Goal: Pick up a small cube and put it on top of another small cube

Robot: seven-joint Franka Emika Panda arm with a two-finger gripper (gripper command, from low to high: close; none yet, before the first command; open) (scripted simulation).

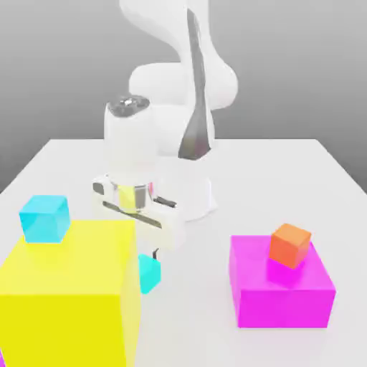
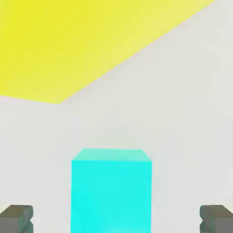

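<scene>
hanging over the white table (image 1: 215, 344), my gripper (image 2: 116, 220) points down with its two dark, blocky fingers (image 2: 17, 218) spread wide and nothing between them but air. directly beneath me, centred between the fingertips, sits the small turquoise cube (image 2: 111, 193), flat-faced, sharp-edged and matte; it rests on the table, untouched. in the exterior view that cube (image 1: 148, 274) peeks out just beside the big yellow block (image 1: 68, 301), a smooth plain box that stands close to my hand. on that block's top, at its far corner from me, sits the paler sky-cyan cube (image 1: 44, 218). well apart on my other side is a magenta block (image 1: 283, 290), with a small orange cube (image 1: 289, 244) resting on top.
</scene>
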